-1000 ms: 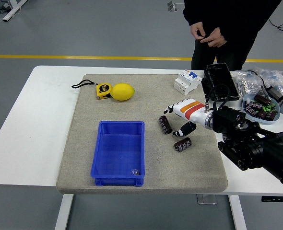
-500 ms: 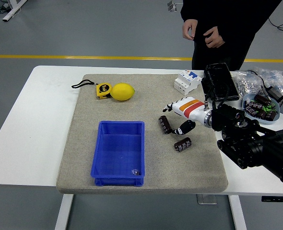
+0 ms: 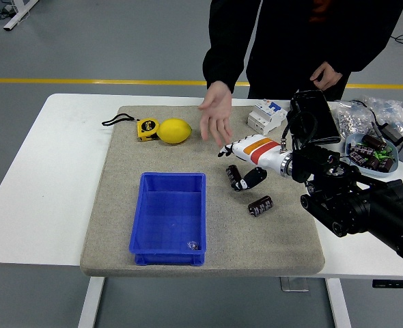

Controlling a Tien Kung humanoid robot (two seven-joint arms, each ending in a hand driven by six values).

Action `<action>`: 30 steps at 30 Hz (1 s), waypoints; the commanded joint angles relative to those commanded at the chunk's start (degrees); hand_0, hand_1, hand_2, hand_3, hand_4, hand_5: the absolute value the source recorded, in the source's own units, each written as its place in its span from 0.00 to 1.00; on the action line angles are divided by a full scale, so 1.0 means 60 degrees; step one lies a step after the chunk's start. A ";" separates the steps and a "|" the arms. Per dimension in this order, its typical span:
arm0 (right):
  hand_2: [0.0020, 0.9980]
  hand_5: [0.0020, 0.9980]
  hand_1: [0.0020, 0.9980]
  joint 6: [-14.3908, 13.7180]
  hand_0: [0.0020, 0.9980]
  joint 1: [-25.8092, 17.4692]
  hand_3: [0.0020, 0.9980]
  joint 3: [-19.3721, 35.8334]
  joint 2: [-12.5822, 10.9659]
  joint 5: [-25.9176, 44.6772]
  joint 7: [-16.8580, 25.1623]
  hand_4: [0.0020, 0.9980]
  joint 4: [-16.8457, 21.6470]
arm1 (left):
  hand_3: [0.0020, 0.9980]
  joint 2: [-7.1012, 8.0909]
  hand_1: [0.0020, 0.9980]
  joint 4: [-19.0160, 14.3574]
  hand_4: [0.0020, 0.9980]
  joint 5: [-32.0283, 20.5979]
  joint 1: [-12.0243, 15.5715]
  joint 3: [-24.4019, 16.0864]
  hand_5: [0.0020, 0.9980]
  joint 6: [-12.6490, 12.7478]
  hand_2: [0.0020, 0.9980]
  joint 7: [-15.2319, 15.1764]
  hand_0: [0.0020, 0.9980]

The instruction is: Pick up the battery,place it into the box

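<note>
- Grey workshop floor with a yellow line is running behind the white table [image 3: 58, 171], where a grey mat [image 3: 119, 205] is carrying some of the things.
- Right hand [image 3: 246, 164] is hovering with fingers [image 3: 223, 151] loosely spread and thumb tucked under, gripping nothing.
- Nearest battery [image 3: 235, 177] is lying directly beneath those fingers, just touching or a hair apart, its long axis pointing roughly away from the robot.
- Second battery [image 3: 260, 206] is resting nearer the robot, angled diagonally.
- Blue box [image 3: 169, 219] is waiting to the hand's left, open-topped.
- Only the right arm is showing; the left is nowhere in shot.
- Person's hand [image 3: 215, 117] is hanging open just above the robot's fingers.
- Print on the tape measure [image 3: 147, 128], beside the lemon [image 3: 175, 130], is too small to read.
</note>
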 joint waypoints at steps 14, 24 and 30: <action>0.78 0.33 0.77 0.0691 0.84 0.0134 0.82 -0.0058 0.0000 0.0228 0.0219 0.94 0.0764 | 0.64 0.0045 0.72 0.0000 0.72 0.0103 0.0223 -0.0074 0.62 -0.0014 0.73 0.0026 0.77; 0.78 0.34 0.77 0.0758 0.84 0.0091 0.83 -0.0236 0.0000 0.0075 0.0227 0.95 0.0824 | 0.64 0.0039 0.72 0.0000 0.72 0.0131 0.0248 -0.0092 0.62 -0.0008 0.74 0.0021 0.77; 0.78 0.37 0.76 0.0825 0.84 -0.0004 0.83 -0.0492 -0.0193 -0.0128 0.0244 0.97 0.0849 | 0.64 0.0017 0.72 0.0000 0.72 0.0106 0.0275 -0.0086 0.62 -0.0009 0.73 0.0021 0.76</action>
